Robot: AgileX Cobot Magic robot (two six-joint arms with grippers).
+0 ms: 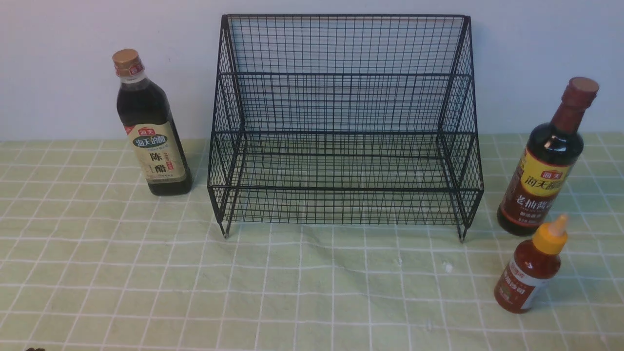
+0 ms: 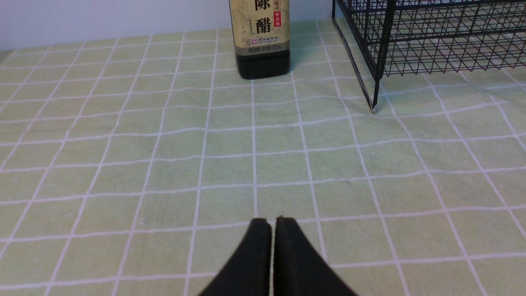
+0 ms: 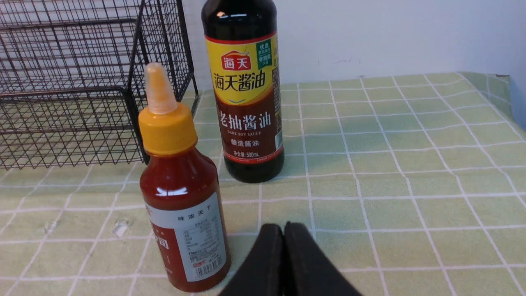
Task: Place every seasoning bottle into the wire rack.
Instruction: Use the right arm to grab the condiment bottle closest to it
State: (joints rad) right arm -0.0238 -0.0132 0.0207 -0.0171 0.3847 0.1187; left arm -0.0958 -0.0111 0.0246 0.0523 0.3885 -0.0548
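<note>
The black wire rack (image 1: 343, 131) stands in the middle at the back, nothing on either tier. Left of it stands the dark bottle with gold cap and beige label (image 1: 150, 129). To the right stands the dark bottle with maroon cap and yellow-red label (image 1: 548, 165), and in front of that one the small red bottle with yellow nozzle (image 1: 532, 268). My left gripper (image 2: 272, 222) is shut and empty, well short of the beige-label bottle (image 2: 261, 39). The right gripper (image 3: 283, 228) is shut and empty, short of the small red bottle (image 3: 183, 205). Neither arm shows in the front view.
A pale green cloth with a white grid (image 1: 292, 282) covers the table, slightly wrinkled in front of the rack. A plain light wall (image 1: 73, 63) runs close behind rack and bottles. The cloth's edge shows at the far right (image 3: 503, 88).
</note>
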